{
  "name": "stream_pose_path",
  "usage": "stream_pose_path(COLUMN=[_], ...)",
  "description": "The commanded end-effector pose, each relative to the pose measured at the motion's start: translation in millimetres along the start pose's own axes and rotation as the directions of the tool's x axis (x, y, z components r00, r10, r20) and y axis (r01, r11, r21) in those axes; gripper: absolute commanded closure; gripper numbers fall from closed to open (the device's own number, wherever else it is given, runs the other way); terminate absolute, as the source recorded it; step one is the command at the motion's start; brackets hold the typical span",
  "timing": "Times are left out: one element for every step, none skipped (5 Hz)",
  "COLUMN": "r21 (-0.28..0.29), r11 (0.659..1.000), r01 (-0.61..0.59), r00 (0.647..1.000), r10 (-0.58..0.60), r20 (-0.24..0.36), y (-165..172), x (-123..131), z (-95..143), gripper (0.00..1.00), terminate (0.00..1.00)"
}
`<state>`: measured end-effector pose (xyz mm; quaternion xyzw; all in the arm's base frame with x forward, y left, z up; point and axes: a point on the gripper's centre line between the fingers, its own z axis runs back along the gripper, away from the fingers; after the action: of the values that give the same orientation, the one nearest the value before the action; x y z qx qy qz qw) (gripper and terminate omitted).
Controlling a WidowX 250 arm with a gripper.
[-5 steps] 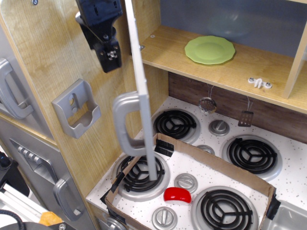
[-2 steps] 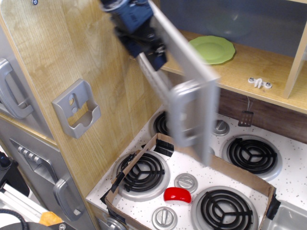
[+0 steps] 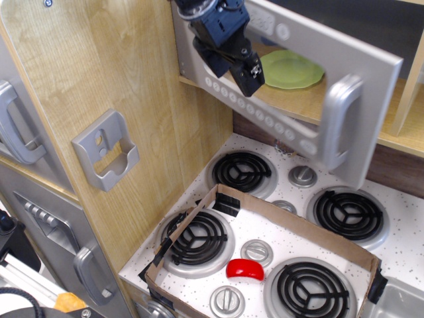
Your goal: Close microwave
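The microwave door [image 3: 361,79] is grey-silver with a clear window, a row of round buttons along its lower edge and a vertical silver handle [image 3: 336,119] at its right end. It stands nearly closed, still at a slight angle to the wooden cavity. A green plate [image 3: 291,69] shows through the window on the cavity shelf. My dark blue gripper [image 3: 232,50] presses against the door's outer face near its hinged left side. Its fingers are close together and hold nothing that I can see.
Below is a white toy stove [image 3: 404,242] with black burners and silver knobs. A cardboard frame [image 3: 298,225] lies on it with a red object [image 3: 244,269] inside. A grey wall bracket [image 3: 106,149] and grey doors with curved handles [image 3: 16,129] are at the left.
The microwave door has swung from edge-on and wide open to nearly closed. My gripper moved right with it, from left of the door to pressing on its front face.
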<state>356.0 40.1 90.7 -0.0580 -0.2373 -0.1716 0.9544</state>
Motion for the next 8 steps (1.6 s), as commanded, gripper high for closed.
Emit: stream_pose_path(r21=[0.056, 0.065, 0.078, 0.087, 0.089, 0.097, 0.098, 0.095], r11=[0.998, 0.997, 0.995, 0.992, 0.991, 0.988, 0.987, 0.987], r01=[0.029, 0.048, 0.065, 0.09, 0.103, 0.117, 0.127, 0.132], r00=[0.986, 0.979, 0.971, 0.964, 0.961, 0.953, 0.951, 0.95], r10=[-0.038, -0.059, -0.081, -0.109, -0.122, -0.14, -0.149, -0.154], r20=[0.159, 0.193, 0.226, 0.241, 0.248, 0.269, 0.27, 0.271], y=[3, 3, 3, 3, 3, 2, 2, 2], x=[40, 51, 61, 72, 78, 83, 88, 88], z=[15, 14, 16, 18, 18, 19, 18, 17], gripper=[0.0, 0.0, 0.0, 0.0, 0.0, 0.0, 0.0, 0.0], terminate=[0.0, 0.0, 0.0, 0.0, 0.0, 0.0, 0.0, 0.0])
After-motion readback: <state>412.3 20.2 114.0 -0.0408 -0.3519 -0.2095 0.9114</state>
